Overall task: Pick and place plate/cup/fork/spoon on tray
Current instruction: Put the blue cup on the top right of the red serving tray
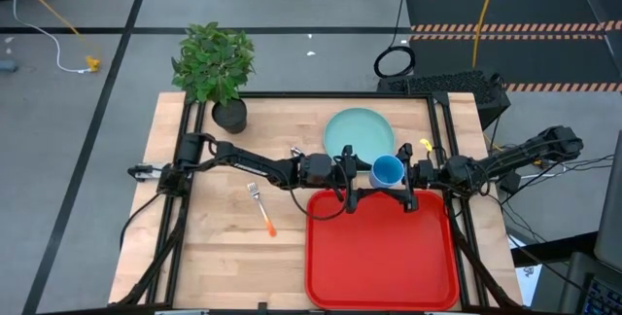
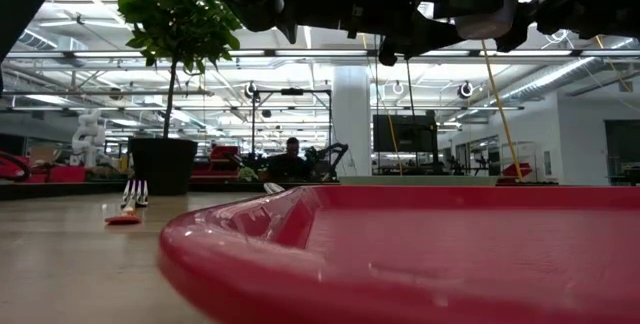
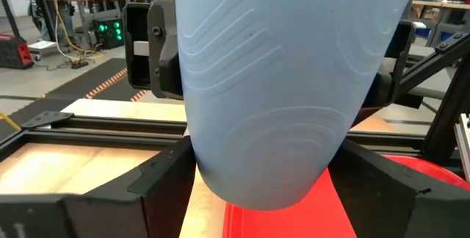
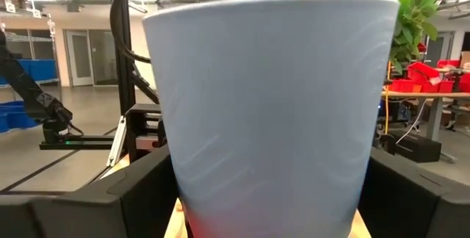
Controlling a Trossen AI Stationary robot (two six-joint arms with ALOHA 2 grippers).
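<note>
The blue cup (image 1: 387, 171) hangs upright in the air over the far rim of the red tray (image 1: 379, 257), between my two grippers. My left gripper (image 1: 367, 173) reaches in from the table's left and is shut on the cup. My right gripper (image 1: 406, 173) comes from the right and stands open, its fingers (image 4: 147, 186) close beside the cup's wall (image 4: 272, 106); I cannot tell if they touch. The mint-green plate (image 1: 358, 132) lies flat on the table beyond the tray. The fork (image 1: 260, 208) lies on the table left of the tray. The spoon I cannot make out. My left gripper pinches the cup's lower wall (image 3: 209, 157) between its two fingers (image 3: 158, 183), one on each side. The fingers come level from the table's left. The cup stands upright in the hold, mouth up, lifted clear of the tray and the table.
A potted plant (image 1: 228, 113) stands at the table's far left corner. A small yellow-orange piece (image 1: 425, 146) shows right of the plate, by the right arm. A black frame (image 1: 442, 121) edges the table. Bare wood (image 1: 224, 257) lies left of the tray.
</note>
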